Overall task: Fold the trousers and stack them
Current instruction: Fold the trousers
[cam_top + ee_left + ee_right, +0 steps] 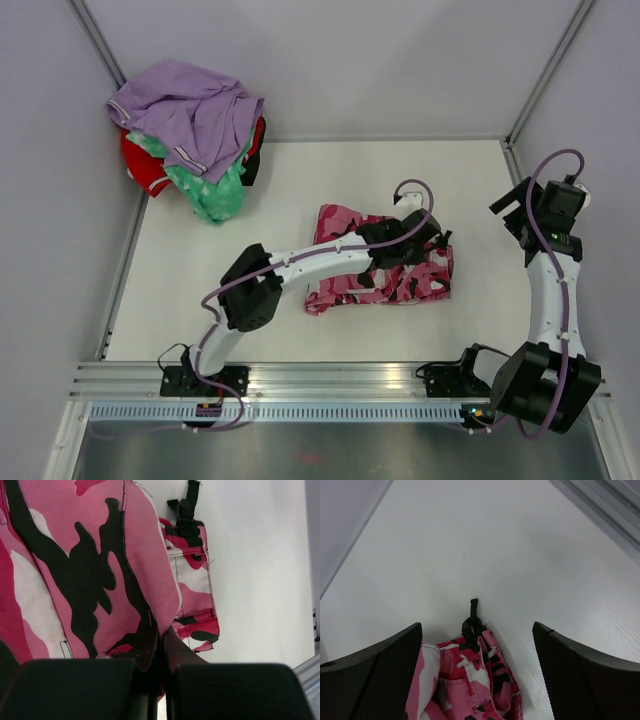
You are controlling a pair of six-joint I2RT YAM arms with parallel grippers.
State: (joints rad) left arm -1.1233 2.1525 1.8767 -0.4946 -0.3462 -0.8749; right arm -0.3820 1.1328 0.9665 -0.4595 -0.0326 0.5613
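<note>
- One pair of trousers (395, 282) lies bunched at the middle of the frame, on the table (300, 180).
- One heap of clothes (190, 130) sits at the upper left, with lavender on top of green and red.
- My left hand (161, 636) has its fingers pressed together, pinching a fold of the trousers.
- My right hand (476, 629) is spread wide, holding and touching nothing.

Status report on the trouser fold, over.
Left pincer shut on the trousers. Right pincer open, off the cloth. Trousers partly folded, centre. Clothes pile in far-left corner, not in the way.
</note>
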